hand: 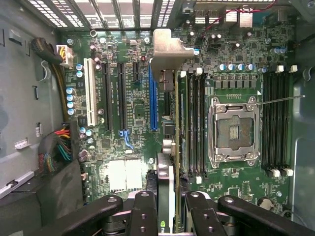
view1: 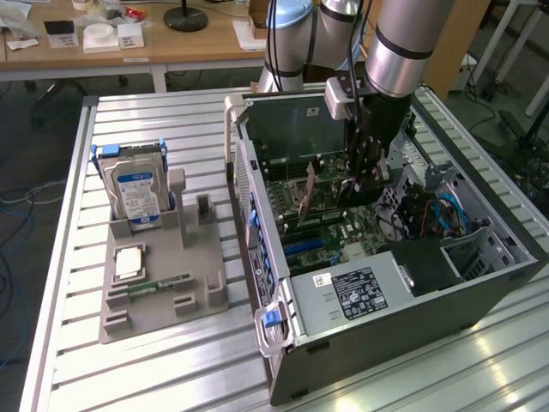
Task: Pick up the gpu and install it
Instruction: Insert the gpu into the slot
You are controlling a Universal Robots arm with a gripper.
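- The robot's black hand (hand: 170,209) is partly closed. Its two fingers (hand: 142,216) squeeze the gpu (hand: 168,184), a thin flat black card with a shiny metal end piece.
- The gpu is down inside the big black metal computer case (view1: 412,343). It stands on its thin edge above the green motherboard (hand: 140,113).
- Its long side runs the same way as the long blue slot (hand: 153,98) just beside it. The metal end piece points at the case wall with the slits.
- I think the picking up is done and the putting in is under way. I cannot tell if the card touches a slot yet.
- This step calls for the bottom edge to sit right over the slot, then a straight, gentle push down.
- The case lies on the silver ribbed metal table (view1: 171,369).
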